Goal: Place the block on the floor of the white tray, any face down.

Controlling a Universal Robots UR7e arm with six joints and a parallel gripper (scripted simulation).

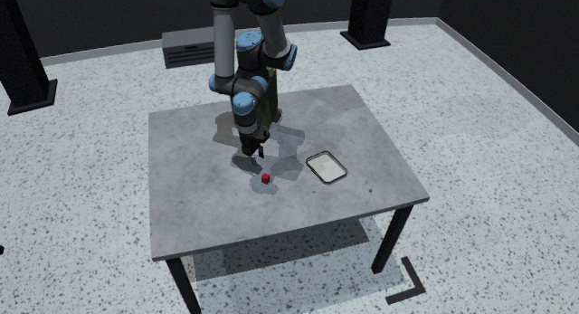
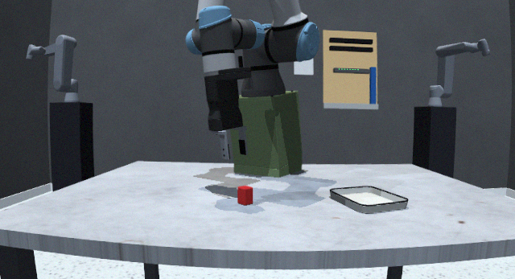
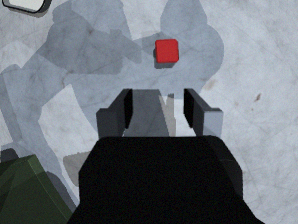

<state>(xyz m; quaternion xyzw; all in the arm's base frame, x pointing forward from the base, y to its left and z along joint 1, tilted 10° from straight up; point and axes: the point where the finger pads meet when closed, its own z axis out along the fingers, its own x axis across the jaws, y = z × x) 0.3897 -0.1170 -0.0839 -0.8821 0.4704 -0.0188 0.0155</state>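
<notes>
A grey table [image 1: 190, 214] fills the middle of the top view, bearing everything the job needs. At its far edge, centre of the frame, stands the green pedestal [image 2: 278, 150] that carries the arm [image 2: 219, 50], whose grey links and blue joint caps fold down from the upper centre so that the wrist points at the work surface. The white tray [image 1: 308, 162], dark-rimmed and shallow, lies right of centre on the table, its pale floor bare and open from above, well placed to receive a drop from overhead. The gripper [image 3: 165, 111] hangs above the table in the middle of the exterior view, clear of the surface, its two fingers spread wide with nothing between them; the spread looks ample to straddle the small cube. In the wrist view the red block [image 3: 166, 51] sits just above centre, ahead of the fingertips and roughly in line with the gap between them, which suggests the hand is being lined up for a descent. The block rests on the table, one face down, left of the tray and apart from it, below and slightly right of the gripper in the top view. The pick appears not yet begun
</notes>
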